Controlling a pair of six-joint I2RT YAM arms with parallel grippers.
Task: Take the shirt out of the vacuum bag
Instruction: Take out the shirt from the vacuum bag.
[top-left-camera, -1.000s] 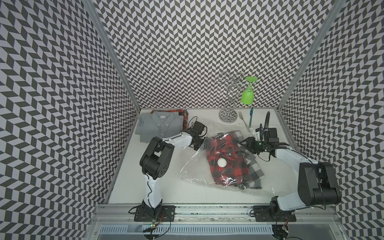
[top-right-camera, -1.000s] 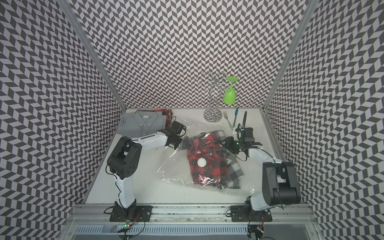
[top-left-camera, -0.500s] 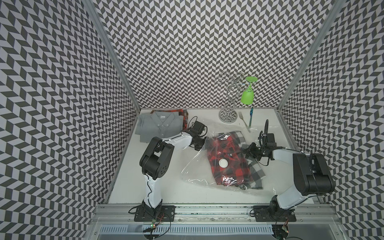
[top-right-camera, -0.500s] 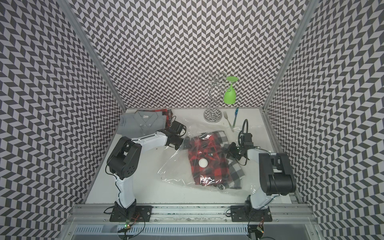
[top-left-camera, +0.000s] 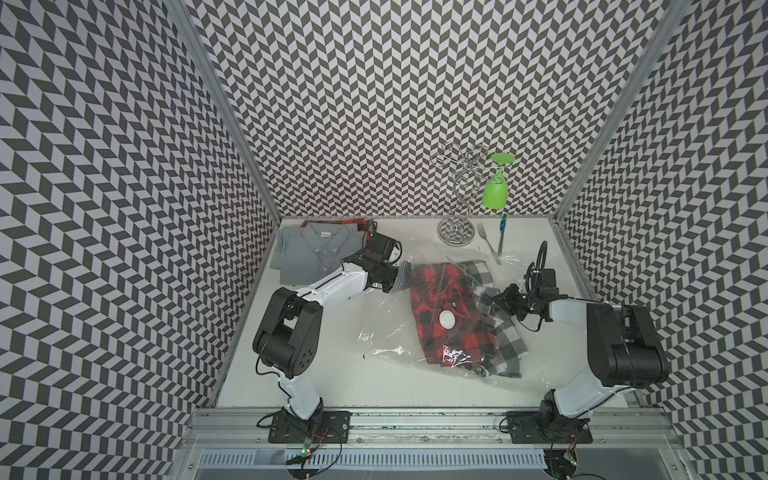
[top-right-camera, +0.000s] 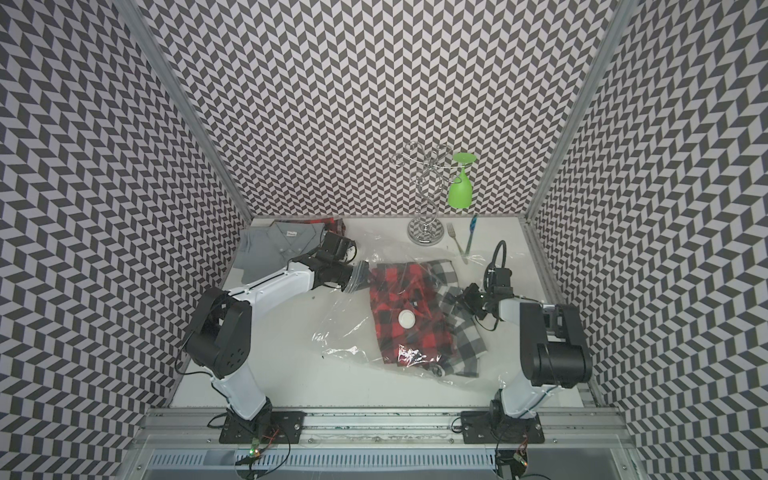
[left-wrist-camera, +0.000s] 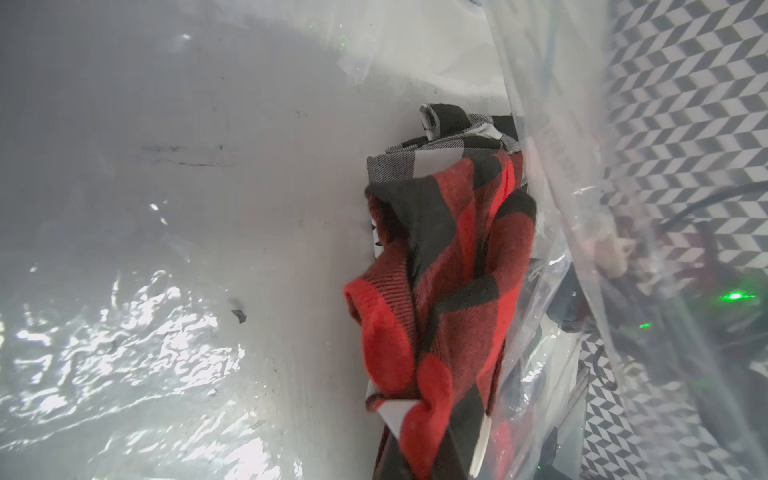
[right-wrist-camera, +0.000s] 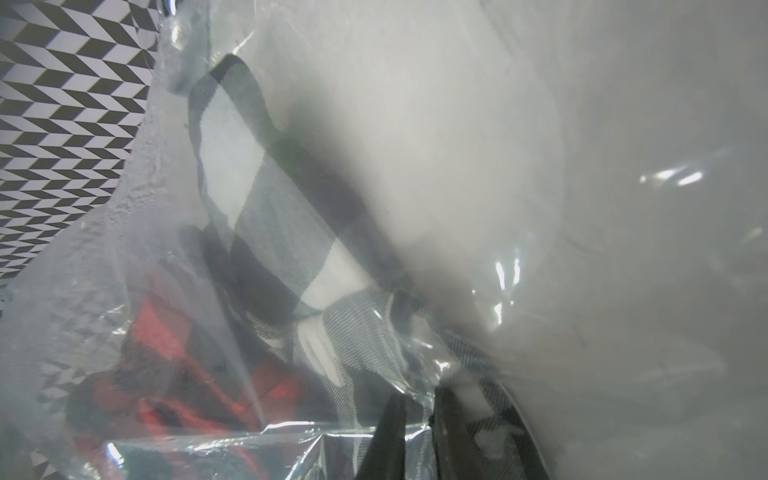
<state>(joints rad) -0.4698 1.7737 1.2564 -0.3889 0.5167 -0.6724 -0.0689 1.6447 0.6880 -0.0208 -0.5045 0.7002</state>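
Top views: in both top views the vacuum bag (top-left-camera: 386, 332) lies on the bench (top-left-camera: 332, 382), with a red plaid shirt (top-left-camera: 432, 299) and a check shirt (top-left-camera: 505, 336) inside. The left pincer (top-left-camera: 399, 276) is inside the bag's mouth at the red plaid shirt, and the right pincer (top-left-camera: 503, 297) sits at the check shirt. Left wrist: the red plaid shirt (left-wrist-camera: 449, 291) and a strip of the check shirt behind film. Right wrist: fingers (right-wrist-camera: 388, 436) nearly together in check cloth and film, can't tell which they pinch.

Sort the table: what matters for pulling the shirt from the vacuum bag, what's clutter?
Job: vacuum bag, red plaid shirt, black-and-white plaid shirt.
Clutter: folded grey shirt, wire rack, green glass, fork, blue toothbrush.
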